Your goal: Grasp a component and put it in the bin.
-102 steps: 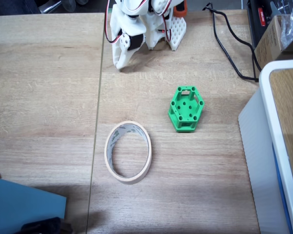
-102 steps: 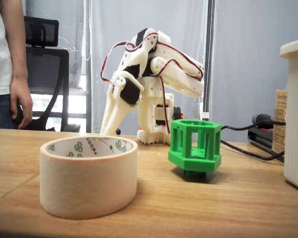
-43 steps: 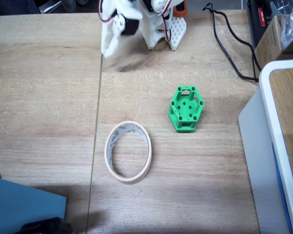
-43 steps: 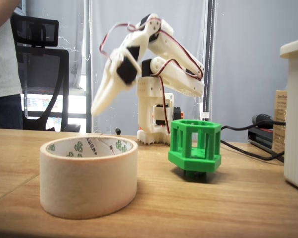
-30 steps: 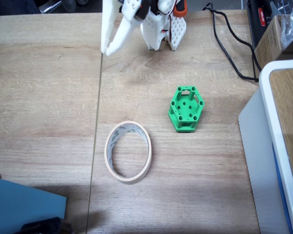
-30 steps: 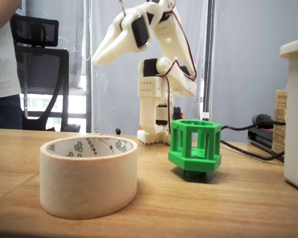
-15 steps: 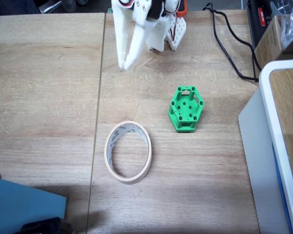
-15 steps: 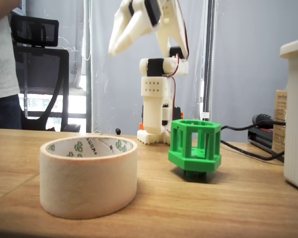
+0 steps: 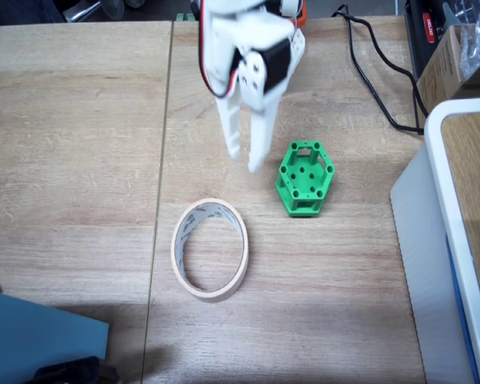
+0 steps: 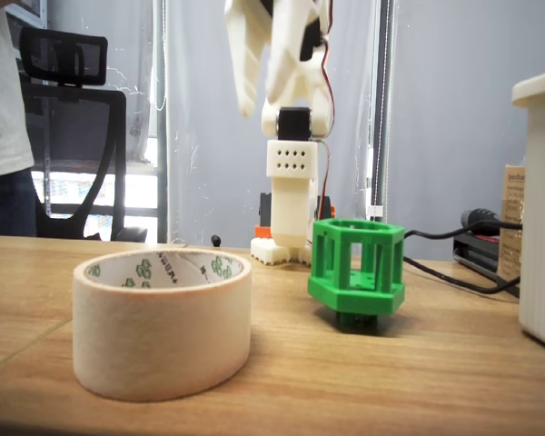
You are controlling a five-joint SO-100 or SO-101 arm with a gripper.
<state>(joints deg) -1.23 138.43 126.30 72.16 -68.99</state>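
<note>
The white two-finger gripper (image 9: 245,160) hangs above the light wooden worktop (image 9: 80,160), its fingers slightly parted and empty, tips pointing toward the near edge in the top-down fixed view. Just right of those tips sits the small bright green hexagonal plastic block with round holes (image 9: 305,178), resting on the worktop. The beige masking-tape ring (image 9: 210,248) lies nearer the front edge, apart from both.

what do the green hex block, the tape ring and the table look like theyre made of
The green hex block looks like matte moulded or printed plastic: uniform colour, crisp open frame, round holes. The tape ring looks like beige paper masking tape, dull outside, with a whitish liner printed green inside. The table looks like wood or wood-grain laminate; which one is unclear.
</note>
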